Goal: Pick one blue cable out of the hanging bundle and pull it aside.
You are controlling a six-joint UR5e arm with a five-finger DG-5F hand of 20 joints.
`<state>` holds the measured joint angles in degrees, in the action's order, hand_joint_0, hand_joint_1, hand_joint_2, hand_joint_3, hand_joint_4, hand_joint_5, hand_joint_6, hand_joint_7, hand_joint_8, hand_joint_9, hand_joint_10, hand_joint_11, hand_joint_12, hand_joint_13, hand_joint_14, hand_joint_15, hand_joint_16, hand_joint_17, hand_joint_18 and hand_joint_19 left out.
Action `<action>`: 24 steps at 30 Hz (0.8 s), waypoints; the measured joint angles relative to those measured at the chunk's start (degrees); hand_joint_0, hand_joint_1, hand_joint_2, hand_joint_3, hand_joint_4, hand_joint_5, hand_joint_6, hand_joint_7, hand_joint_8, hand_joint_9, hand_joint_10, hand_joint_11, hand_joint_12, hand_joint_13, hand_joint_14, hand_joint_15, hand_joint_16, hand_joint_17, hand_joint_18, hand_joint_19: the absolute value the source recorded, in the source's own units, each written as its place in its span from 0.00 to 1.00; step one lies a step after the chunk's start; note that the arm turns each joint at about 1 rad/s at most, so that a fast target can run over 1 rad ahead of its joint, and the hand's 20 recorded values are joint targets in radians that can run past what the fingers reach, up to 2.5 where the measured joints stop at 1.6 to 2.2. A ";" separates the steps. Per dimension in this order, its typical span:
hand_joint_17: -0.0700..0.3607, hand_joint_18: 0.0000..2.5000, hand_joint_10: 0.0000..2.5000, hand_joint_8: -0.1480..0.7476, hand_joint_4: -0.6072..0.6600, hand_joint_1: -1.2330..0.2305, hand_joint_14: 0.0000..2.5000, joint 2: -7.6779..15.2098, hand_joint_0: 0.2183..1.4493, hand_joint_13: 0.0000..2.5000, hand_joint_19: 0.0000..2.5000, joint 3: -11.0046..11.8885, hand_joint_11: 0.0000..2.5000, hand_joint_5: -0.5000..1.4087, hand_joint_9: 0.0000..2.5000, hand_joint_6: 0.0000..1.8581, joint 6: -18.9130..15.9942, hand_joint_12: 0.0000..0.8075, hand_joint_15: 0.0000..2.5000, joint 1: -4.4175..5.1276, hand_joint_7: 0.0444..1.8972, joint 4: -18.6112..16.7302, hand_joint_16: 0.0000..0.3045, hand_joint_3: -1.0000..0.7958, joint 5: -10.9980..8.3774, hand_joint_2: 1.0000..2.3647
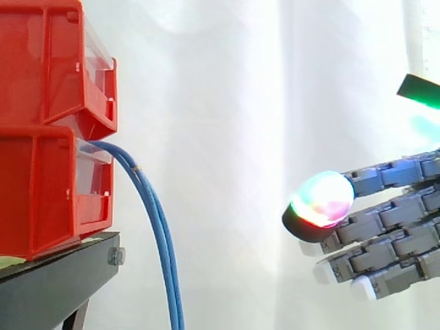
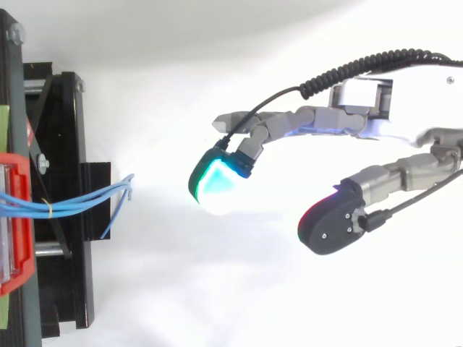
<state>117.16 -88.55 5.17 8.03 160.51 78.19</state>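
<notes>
Now hanging out from between two stacked bins: a small bundle of blue cables. In the side view, coming out over the front lip of the lower red bin, just under the upper red bin, then bending over and dropping close together past the edge of the black stand to the bottom of the picture. From above, running side by side as thin strands across the stand, held together by a thin yellow band near the bin, and spreading a little at the side nearer to the robot hand.

Further to the right, well apart from the cables and touching none of them: the robot hand, reaching in from the right edge at about the height of the lower bin. Released, with fingers only loosely bent and nothing between them. Nearest to the bundle, one fingertip pad, glowing green, cyan and pink from the side, cyan-green from above. Set apart from the fingers in the top view, the thumb, with a dark tip and a thin red glow along its edge.

Behind everything, the white curtain.
</notes>
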 measured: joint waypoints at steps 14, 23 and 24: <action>0.39 0.00 0.00 0.37 0.56 0.49 0.00 3.42 0.23 0.00 0.05 2.90 0.00 0.11 0.04 0.27 6.27 0.37 0.01 1.02 0.31 -7.05 0.14 0.28 -6.98 0.00; 0.39 0.00 0.00 0.38 0.57 0.49 0.00 3.78 0.23 0.00 0.05 3.31 0.00 0.11 0.05 0.27 12.66 0.38 0.01 2.18 0.32 -9.10 0.14 0.28 -14.06 0.00; 0.39 0.00 0.00 0.38 0.57 0.49 0.00 4.07 0.23 0.00 0.05 3.41 0.00 0.12 0.05 0.27 12.82 0.38 0.01 2.27 0.32 -9.28 0.14 0.28 -14.31 0.00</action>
<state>121.23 -85.14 17.99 10.30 151.23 63.88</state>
